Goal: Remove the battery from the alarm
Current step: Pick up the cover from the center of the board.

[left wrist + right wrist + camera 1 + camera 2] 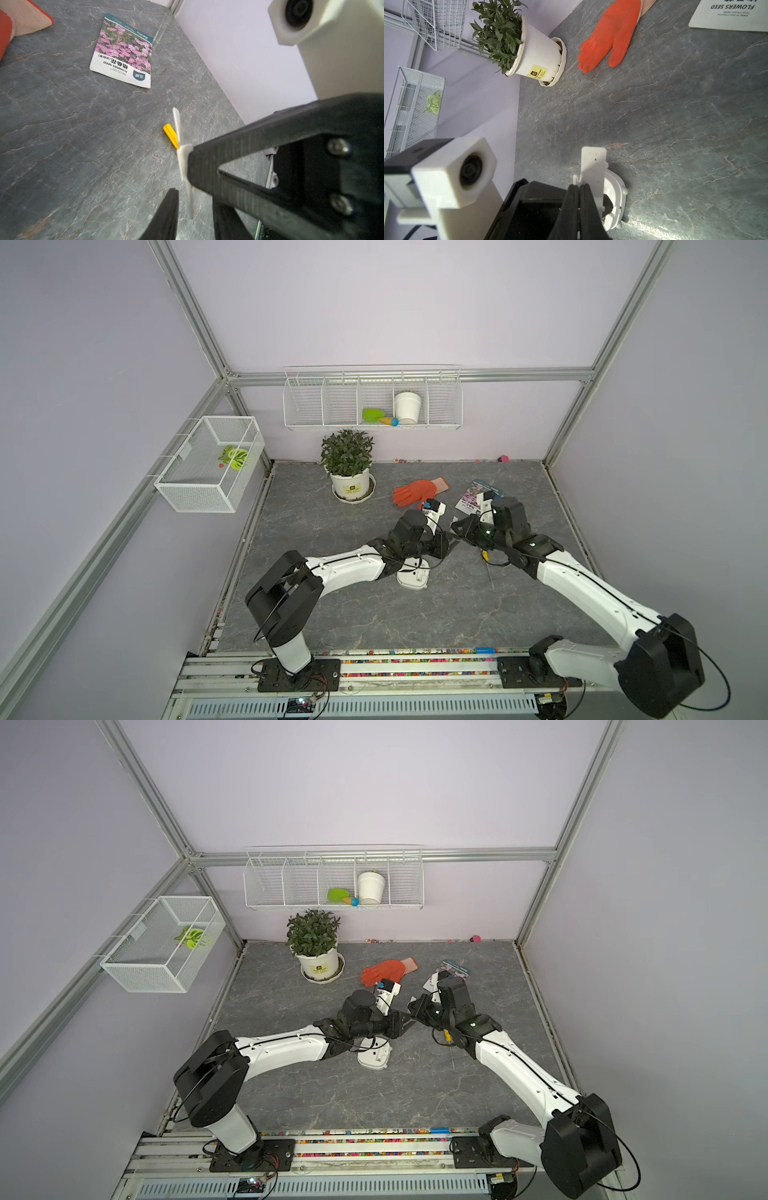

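Two robot arms are shown meeting over a grey, stone-patterned worktop (353,614). The alarm (412,583), a white rounded-square clock, is laid flat near the middle of the worktop, dial down and plain back up, and is partly hidden under the left arm's wrist. As it is nearly square, no long axis is marked. A thin white battery cover (592,164) is pinched near its middle by the fully closed right hand (579,188), just above the alarm, with its long side running across the fingertips. The left hand (448,544) is set partly open, tip to tip with the right. One of its fingers (169,212) is seen just beside one end of the cover, with a gap between them, and nothing is gripped by it. The battery cannot be made out: the recess in the alarm's back is seen only as a dark hollow behind the right hand, so the battery's direction cannot be told. The step in hand is judged to be the clearing away of the cover, perhaps by a pass between hands. Next, the cover is to be set aside and a hand lowered over the recess, with its jaws placed across the battery.
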Motion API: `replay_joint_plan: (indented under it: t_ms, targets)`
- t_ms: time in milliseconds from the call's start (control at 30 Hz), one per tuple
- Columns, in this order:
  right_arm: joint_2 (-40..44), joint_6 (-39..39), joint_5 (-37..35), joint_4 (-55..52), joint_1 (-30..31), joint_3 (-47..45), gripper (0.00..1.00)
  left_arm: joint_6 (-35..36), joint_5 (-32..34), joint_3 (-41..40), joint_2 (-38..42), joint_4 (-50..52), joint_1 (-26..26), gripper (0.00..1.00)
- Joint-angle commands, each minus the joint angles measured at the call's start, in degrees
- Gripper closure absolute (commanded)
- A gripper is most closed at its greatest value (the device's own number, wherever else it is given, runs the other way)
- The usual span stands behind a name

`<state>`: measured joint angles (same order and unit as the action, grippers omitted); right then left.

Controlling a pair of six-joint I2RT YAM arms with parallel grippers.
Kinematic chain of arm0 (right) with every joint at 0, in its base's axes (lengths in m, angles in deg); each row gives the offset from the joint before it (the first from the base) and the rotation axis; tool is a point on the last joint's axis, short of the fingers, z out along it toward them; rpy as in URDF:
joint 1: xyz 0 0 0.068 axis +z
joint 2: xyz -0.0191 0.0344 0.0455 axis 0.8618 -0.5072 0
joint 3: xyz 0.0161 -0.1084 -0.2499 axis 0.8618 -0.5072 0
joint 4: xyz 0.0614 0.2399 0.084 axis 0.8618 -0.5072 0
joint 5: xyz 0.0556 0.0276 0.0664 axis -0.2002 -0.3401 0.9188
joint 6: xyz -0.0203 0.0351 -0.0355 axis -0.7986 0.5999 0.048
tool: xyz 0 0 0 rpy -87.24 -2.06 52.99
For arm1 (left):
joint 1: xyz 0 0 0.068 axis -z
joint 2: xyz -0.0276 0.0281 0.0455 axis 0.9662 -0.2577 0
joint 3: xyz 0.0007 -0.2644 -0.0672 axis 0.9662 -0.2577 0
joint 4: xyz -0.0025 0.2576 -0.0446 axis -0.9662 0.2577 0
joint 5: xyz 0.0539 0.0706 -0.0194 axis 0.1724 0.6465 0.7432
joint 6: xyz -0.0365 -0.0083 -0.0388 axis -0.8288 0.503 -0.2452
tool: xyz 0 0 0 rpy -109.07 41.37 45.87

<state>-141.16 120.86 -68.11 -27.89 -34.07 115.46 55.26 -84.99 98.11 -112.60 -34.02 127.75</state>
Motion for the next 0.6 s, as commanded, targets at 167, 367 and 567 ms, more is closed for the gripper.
replay_joint_plan:
  t_ms: [167, 367, 567]
  targets:
    - [-0.16, 0.44, -0.04, 1.27, 0.0, -1.19, 0.9, 1.38, 0.45, 1.93, -1.05, 1.27, 0.3, 0.88]
    - [0.08, 0.33, 0.39, 1.3, -0.01, -1.05, 0.87, 2.12, 2.08, 1.6, -0.37, 2.37, 0.31, 1.0]
    - [2.83, -2.82, 0.87, -5.76, -1.4, 1.94, 0.65, 6.76, 8.18, 0.73, 1.57, 7.4, 0.31, 1.0]
